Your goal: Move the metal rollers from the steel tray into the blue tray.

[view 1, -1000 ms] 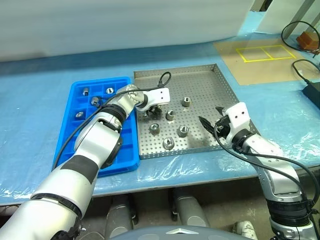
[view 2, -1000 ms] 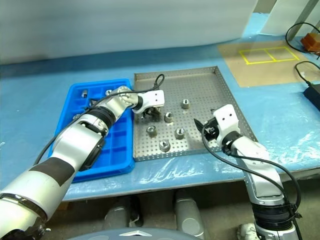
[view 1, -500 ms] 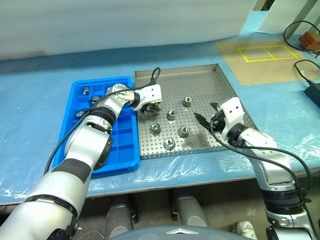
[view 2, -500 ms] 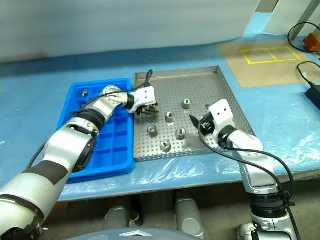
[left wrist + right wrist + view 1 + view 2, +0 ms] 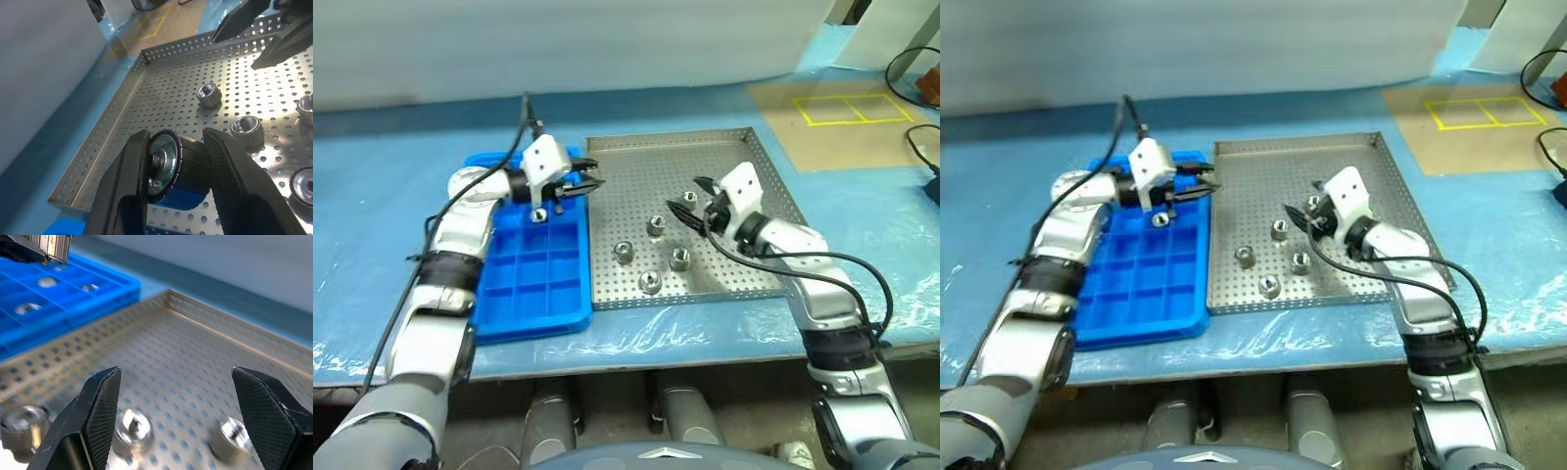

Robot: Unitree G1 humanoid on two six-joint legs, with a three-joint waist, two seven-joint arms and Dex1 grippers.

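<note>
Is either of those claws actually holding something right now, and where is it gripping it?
The left gripper is shut on a metal roller, pinching its two flat ends between the fingers. The right gripper is open and holds nothing.

The left gripper (image 5: 590,183), clamped on one roller (image 5: 164,164), has lifted off the steel tray (image 5: 744,147) and swung left, so it now hangs over the seam between that tray and the blue tray (image 5: 533,304). The right gripper (image 5: 688,194), jaws spread, has advanced from the steel tray's right rim toward its middle, above the loose rollers (image 5: 656,224).
</note>
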